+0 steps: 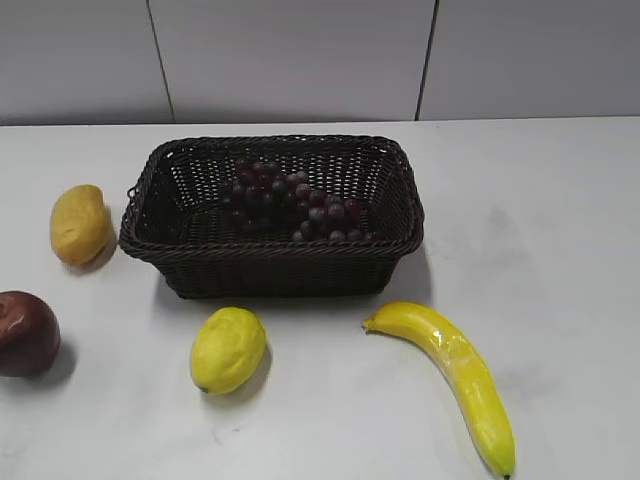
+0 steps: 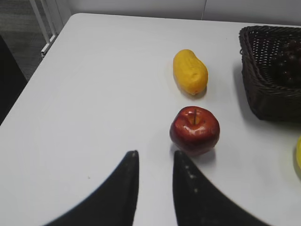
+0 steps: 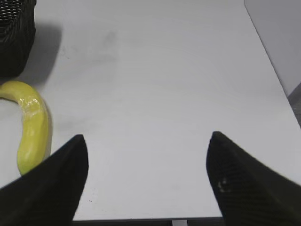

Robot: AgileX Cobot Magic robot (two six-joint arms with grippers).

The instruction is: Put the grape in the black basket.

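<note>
Woven dark wicker forms the black basket [image 1: 271, 262], set at the table's [image 1: 560, 220] centre; the grape [image 1: 290, 205], a knobbly dark red-purple bunch, is seen lying inside it. A smooth curved banana [image 1: 452, 368] is placed at 5 o'clock of the basket, a dimpled lemon [image 1: 228, 349] at 7 o'clock, a glossy red apple [image 1: 25, 333] at 8 o'clock, and an oblong yellow fruit [image 1: 79, 224] at 9 o'clock. None touches the basket. The left gripper [image 2: 155, 157] is shown with jaws narrowly parted, nothing between them, just beside the apple; the right gripper [image 3: 146, 141] is spread wide over bare white tabletop.
</note>
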